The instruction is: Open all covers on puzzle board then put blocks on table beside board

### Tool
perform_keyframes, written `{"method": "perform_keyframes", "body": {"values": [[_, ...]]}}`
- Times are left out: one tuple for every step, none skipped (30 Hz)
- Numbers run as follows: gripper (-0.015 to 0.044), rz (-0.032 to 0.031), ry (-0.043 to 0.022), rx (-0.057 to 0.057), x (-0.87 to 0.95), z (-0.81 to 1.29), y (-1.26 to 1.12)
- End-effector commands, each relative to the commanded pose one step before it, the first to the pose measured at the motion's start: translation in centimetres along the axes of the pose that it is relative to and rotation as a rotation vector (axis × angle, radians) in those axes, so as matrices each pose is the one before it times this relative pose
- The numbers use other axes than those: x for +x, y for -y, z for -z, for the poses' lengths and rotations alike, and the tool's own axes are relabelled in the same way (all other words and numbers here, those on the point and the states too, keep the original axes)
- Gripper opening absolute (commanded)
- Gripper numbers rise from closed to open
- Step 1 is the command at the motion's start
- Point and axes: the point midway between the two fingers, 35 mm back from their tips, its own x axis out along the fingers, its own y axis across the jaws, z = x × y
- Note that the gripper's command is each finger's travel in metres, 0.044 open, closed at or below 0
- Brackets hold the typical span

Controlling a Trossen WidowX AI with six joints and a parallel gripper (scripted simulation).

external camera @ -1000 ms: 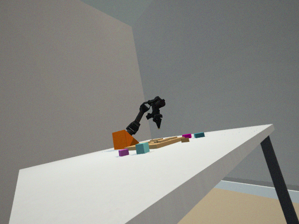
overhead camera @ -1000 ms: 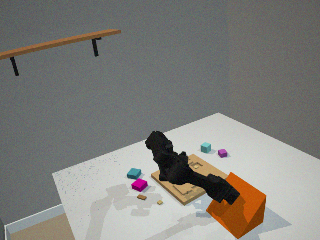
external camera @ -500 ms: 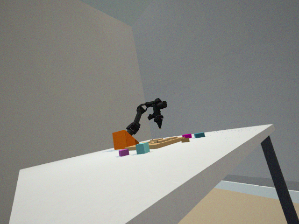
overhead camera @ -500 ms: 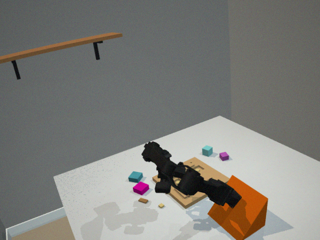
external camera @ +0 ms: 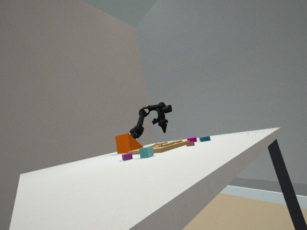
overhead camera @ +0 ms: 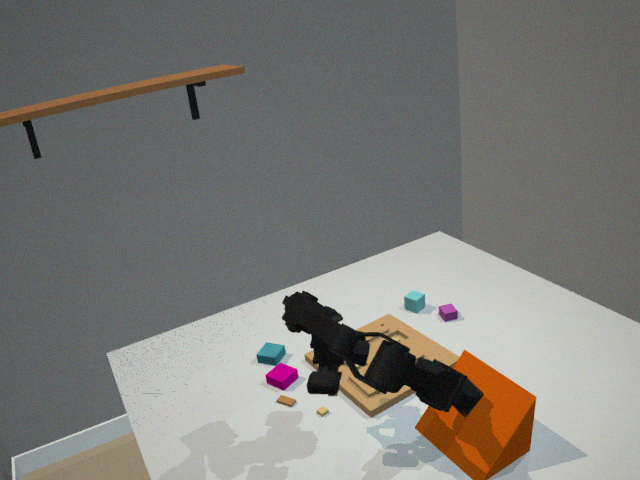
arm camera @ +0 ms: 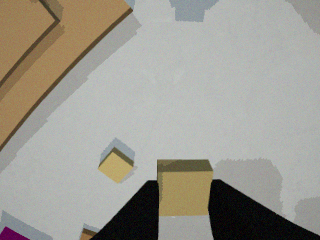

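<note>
I see my gripper (arm camera: 182, 187) clamped on 1 tan block (arm camera: 184, 188), held above the table (arm camera: 220, 94) off the puzzle board (arm camera: 47, 47), which sits at 10 o'clock. 1 small tan block (arm camera: 116, 166) lies at 9 o'clock.

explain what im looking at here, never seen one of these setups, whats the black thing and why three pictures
The black thing is a robot arm bolted to an orange base on a white table. Its tip is a two-fingered tool for pinching things. The three pictures show one moment: one from high up, one from low beside the table, one from a camera on the arm's wrist looking down. On the table lie a tan puzzle board and loose blocks in teal, magenta, purple and tan. The tool is pinching a small tan block in the air, beside the board.
</note>
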Motion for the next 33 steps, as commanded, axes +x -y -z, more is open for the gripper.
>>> {"method": "perform_keyframes", "body": {"values": [[0.008, 0.00212, 0.00913, 0.0058, 0.871, -0.148, -0.051], [0.008, -0.00036, 0.0006, -0.0002, 0.161, 0.008, -0.031], [0.008, -0.00035, 0.00057, -0.0002, 0.161, 0.008, -0.029], [0.008, -0.00034, 0.00054, -0.0002, 0.161, 0.008, -0.028], [0.008, -0.00033, 0.0005, -0.0002, 0.161, 0.008, -0.026], [0.008, -0.00032, 0.00047, -0.0001, 0.161, 0.008, -0.025], [0.008, -0.00031, 0.00044, -0.0001, 0.162, 0.008, -0.024], [0.008, -0.00029, 0.00041, -0.0001, 0.162, 0.008, -0.022], [0.008, -0.00028, 0.00038, -0.0001, 0.162, 0.008, -0.021], [0.008, -0.00027, 0.00034, -0.0001, 0.162, 0.008, -0.019], [0.008, -0.00026, 0.00031, -0.0001, 0.162, 0.008, -0.018], [0.008, -0.00024, 0.00028, -0.0001, 0.162, 0.008, -0.016], [0.008, -0.00023, 0.00025, -0.0001, 0.162, 0.008, -0.015], [0.008, -0.00021, 0.00022, -0.0001, 0.162, 0.008, -0.013], [0.008, -0.0002, 0.00019, -0.0001, 0.162, 0.008, -0.012], [0.008, -0.00018, 0.00016, -0.0001, 0.162, 0.007, -0.011], [0.008, -0.00017, 0.00013, -0.0001, 0.162, 0.007, -0.009], [0.008, -0.00015, 0.0001, -0.0001, 0.162, 0.007, -0.008], [0.008, -0.00014, 0.00007, -0.0001, 0.162, 0.007, -0.006], [0.008, -0.00012, 0.00004, -0.0001, 0.162, 0.007, -0.005], [0.008, -0.0001, 0.00001, -0.0001, 0.166, 0.007, -0.003], [0.008, -0.00009, -0.00002, -0.0001, 0.166, 0.006, -0.002], [0.008, -0.00007, -0.00006, -0.0001, 0.166, 0.006, 0.0], [0.008, -0.00005, -0.00009, -0.0001, 0.166, 0.006, 0.001], [0.008, -0.00003, -0.00012, 0.0, 0.165, 0.005, 0.003], [0.008, -0.00001, -0.00015, 0.0, 0.165, 0.005, 0.004], [0.008, 0.00001, -0.00018, 0.0, 0.165, 0.005, 0.006], [0.008, 0.00003, -0.00021, 0.0, 0.165, 0.004, 0.007], [0.008, 0.00005, -0.00023, 0.0, 0.165, 0.004, 0.008], [0.008, 0.00007, -0.00026, 0.0, 0.165, 0.004, 0.01], [0.008, 0.0001, -0.00029, 0.0, 0.164, 0.003, 0.011], [0.008, 0.00012, -0.00032, 0.0, 0.164, 0.003, 0.013], [0.008, 0.00014, -0.00035, 0.0, 0.164, 0.002, 0.014]]}}
